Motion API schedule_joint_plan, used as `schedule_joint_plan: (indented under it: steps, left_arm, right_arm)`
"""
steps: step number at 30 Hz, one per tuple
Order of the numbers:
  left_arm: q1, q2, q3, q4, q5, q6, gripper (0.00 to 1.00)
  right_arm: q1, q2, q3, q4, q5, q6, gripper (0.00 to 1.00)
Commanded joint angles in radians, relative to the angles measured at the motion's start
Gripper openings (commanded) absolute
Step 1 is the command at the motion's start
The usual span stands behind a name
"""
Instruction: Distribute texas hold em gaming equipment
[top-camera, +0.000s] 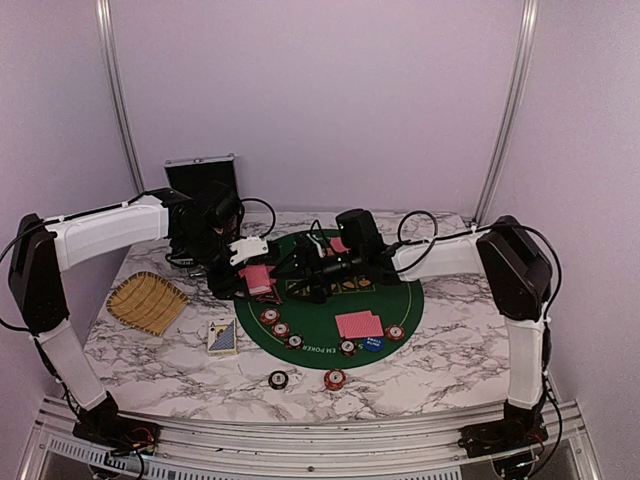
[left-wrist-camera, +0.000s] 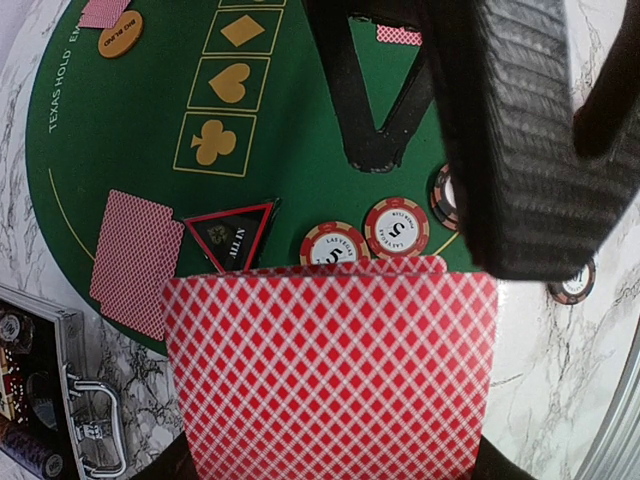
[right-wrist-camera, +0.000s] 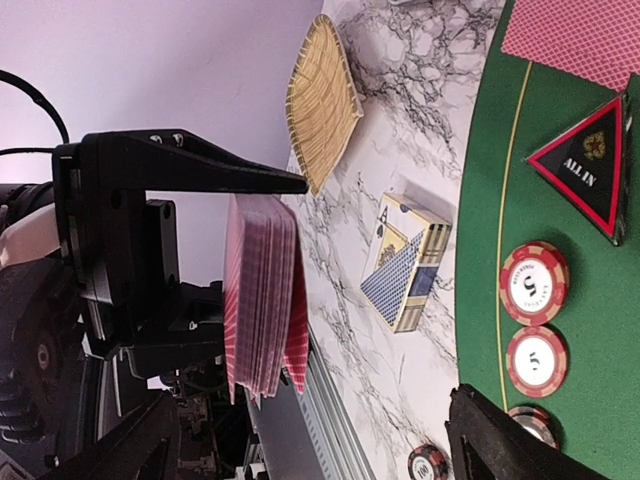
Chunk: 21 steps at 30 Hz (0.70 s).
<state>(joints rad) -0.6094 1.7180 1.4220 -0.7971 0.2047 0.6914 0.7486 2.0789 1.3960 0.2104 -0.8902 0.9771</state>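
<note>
My left gripper (top-camera: 254, 270) is shut on a deck of red-backed playing cards (left-wrist-camera: 330, 370), held on edge above the left rim of the green mat (top-camera: 400, 290). My right gripper (right-wrist-camera: 315, 445) stands open right in front of the deck (right-wrist-camera: 262, 295), one finger (right-wrist-camera: 510, 440) on each side, not touching it. The deck's front card sits slightly off the rest. On the mat lie dealt cards (top-camera: 359, 325), a dark triangular marker (left-wrist-camera: 232, 235), red chips (left-wrist-camera: 396, 227), an orange disc (left-wrist-camera: 120, 33) and a blue disc (top-camera: 371, 343).
A yellow straw tray (top-camera: 147, 300) and a blue card box (top-camera: 222, 338) lie left of the mat. The silver case (top-camera: 203, 180) stands at the back left. Two chips (top-camera: 278, 379) (top-camera: 335, 379) lie on the marble near the front edge.
</note>
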Motion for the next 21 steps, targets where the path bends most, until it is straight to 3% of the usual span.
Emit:
schedule_joint_plan:
  steps: [1,21]
  left_arm:
    - [0.002,-0.024,0.024,-0.009,0.019,-0.010,0.00]
    - [0.002,-0.018,0.028,-0.009,0.019,-0.016,0.00]
  right_arm:
    - [0.012,0.024,0.054,0.081,-0.026,0.042,0.90]
    - [0.070,0.194,0.222,0.262,-0.089,0.198,0.90]
